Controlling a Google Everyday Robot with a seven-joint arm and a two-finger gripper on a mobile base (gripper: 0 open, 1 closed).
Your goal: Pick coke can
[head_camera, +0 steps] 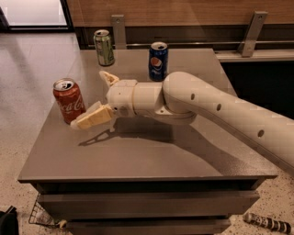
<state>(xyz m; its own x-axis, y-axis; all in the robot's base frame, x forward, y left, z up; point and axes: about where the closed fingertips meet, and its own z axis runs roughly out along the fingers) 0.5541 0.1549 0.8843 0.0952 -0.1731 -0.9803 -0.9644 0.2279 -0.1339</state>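
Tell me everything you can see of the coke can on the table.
The coke can is red, metal by its look, with white Coca-Cola script on its side and a silver top. It stands upright on the grey table, near the edge that is on the left as seen. The open pincer is just beside it, with its lower finger close to the can's base; whether they touch cannot be told. Nothing grips it.

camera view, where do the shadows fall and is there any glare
Camera view: the arm casts its shadow on the table just under it, toward the near edge; the open hand, beside the coke can, throws a thin finger shadow; a bright patch glares top left.
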